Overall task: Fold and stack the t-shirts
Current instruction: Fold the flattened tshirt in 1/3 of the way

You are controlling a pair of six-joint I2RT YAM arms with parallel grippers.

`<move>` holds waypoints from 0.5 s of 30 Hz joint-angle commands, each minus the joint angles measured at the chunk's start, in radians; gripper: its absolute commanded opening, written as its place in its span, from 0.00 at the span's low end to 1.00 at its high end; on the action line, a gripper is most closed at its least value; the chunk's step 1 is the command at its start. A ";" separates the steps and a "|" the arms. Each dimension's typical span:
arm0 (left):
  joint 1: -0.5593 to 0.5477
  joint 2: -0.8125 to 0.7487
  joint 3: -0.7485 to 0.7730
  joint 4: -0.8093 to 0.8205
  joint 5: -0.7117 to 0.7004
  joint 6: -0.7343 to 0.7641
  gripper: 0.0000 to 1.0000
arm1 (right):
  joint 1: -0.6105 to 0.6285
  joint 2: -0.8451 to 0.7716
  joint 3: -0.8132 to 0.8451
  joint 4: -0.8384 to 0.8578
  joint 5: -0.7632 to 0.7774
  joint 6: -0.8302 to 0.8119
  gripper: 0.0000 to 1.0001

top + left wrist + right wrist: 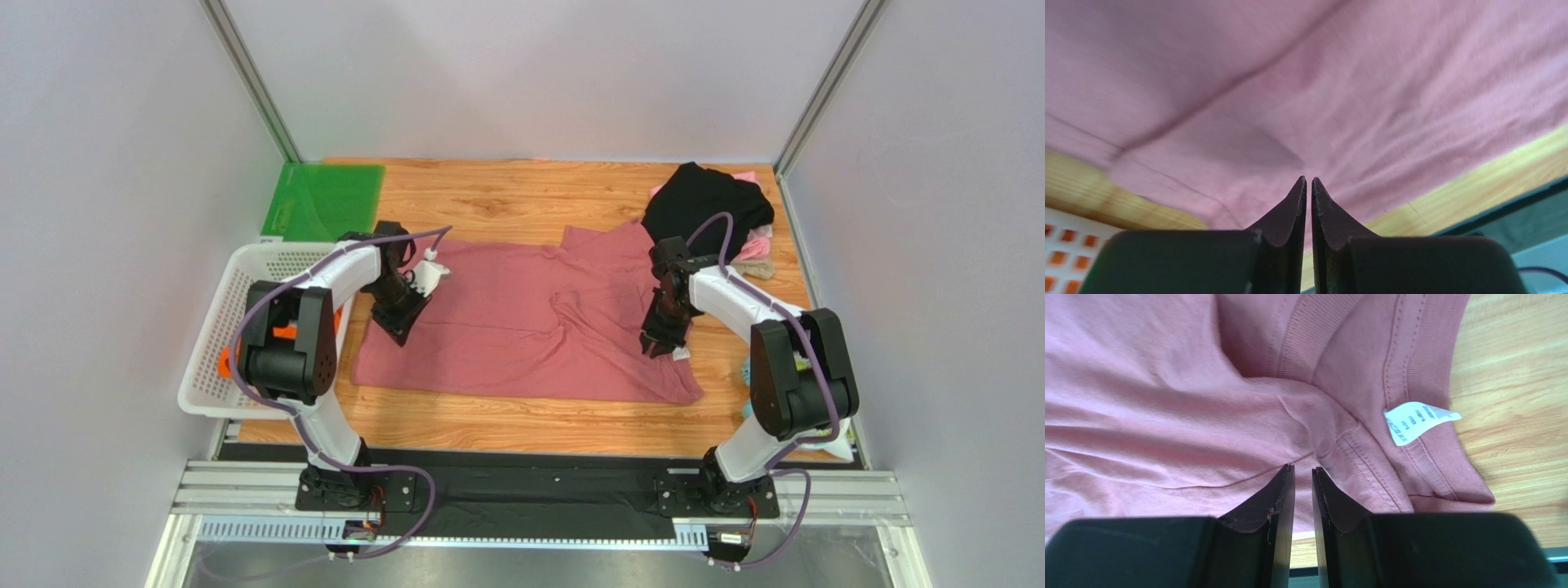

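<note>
Dusty-rose t-shirt [515, 321] lies spread, partly folded, mid-surface [515, 202]; black t-shirt [705, 202] sits heaped far right, nothing stacked; left claw [399, 328] is pressed together at its left edge, and right claw [656, 347] is nearly closed, empty, near the collar.

Showing only one printed thing: a white neck label [1419, 421] sewn inside the neckline of the dusty-rose t-shirt [1168, 404], carrying several lines of grey print, too small and blurred for reading.
</note>
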 commanded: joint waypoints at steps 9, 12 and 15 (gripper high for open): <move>0.013 -0.008 -0.050 0.132 -0.076 -0.064 0.11 | 0.001 0.040 0.052 0.029 -0.024 0.000 0.22; 0.013 0.015 -0.077 0.135 -0.117 -0.067 0.11 | 0.000 0.042 0.050 0.032 -0.027 -0.003 0.22; 0.010 0.032 -0.100 0.123 -0.148 -0.062 0.11 | 0.001 0.042 0.050 0.034 -0.022 -0.008 0.22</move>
